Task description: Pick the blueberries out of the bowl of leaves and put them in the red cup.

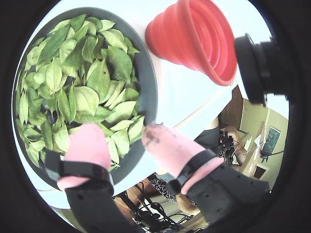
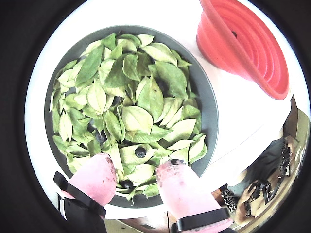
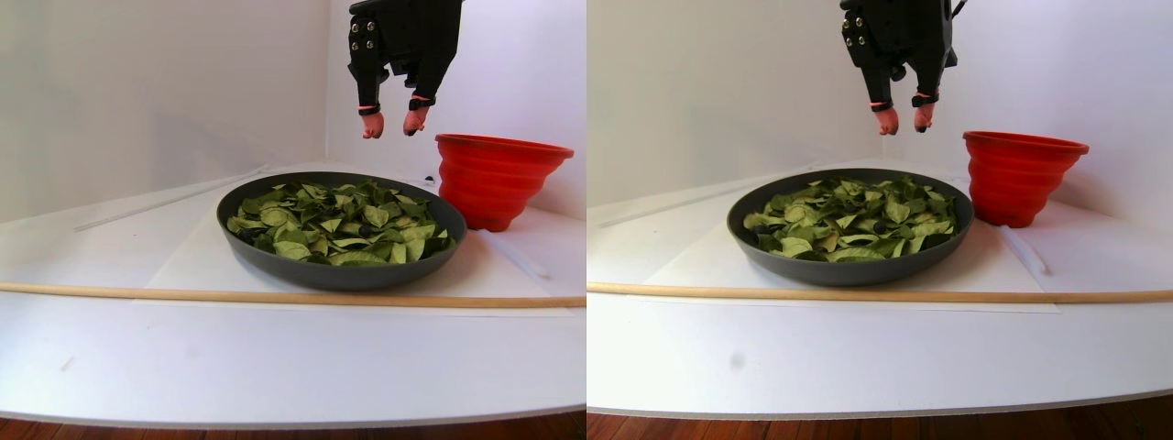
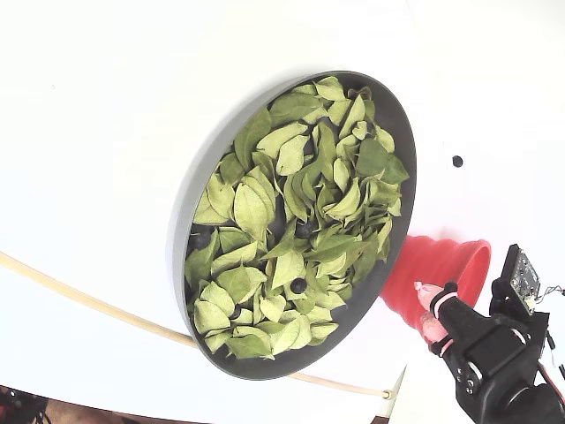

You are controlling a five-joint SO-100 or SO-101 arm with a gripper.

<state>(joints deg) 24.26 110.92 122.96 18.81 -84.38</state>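
Nearest the wrist cameras: the tool [image 2: 135, 167] hangs above the near rim of the bowl, its two pink-padded fingertips [image 2: 97, 172] parted to a moderate gap with nothing between them; dark smudges mark the pad tips.
Tool height: in the stereo pair view it sits well above the leaves, between the middle of the bowl and the cup, not touching either.
Blueberries still in the bowl: one blueberry [image 2: 140, 152] lies exposed on the leaves just beyond the fingertips in a wrist view; another [image 2: 126, 184] sits close to the near rim between the pads; a third dark blueberry [image 2: 99, 137] peeks from under leaves to the left.
Same from the fixed view: at least one berry [image 4: 299, 285] shows among the leaves there; others may be buried, I cannot tell how many.
Bowl of leaves: the dark grey bowl [image 2: 204, 97] is still heaped with green leaves [image 2: 150, 97], resting on the white tabletop [image 3: 275, 357].
Red cup: the collapsible red cup [image 1: 199, 34] stands just beside the bowl's far side; a dark berry shows inside it, but the bottom is hidden.
Progress, as I judge it: several berries remain to be picked, so the job is unfinished; how many are already in the cup cannot be told.
Loose item: one small dark spot [image 4: 457, 162] lies on the tabletop beyond the bowl; it may be a stray berry.
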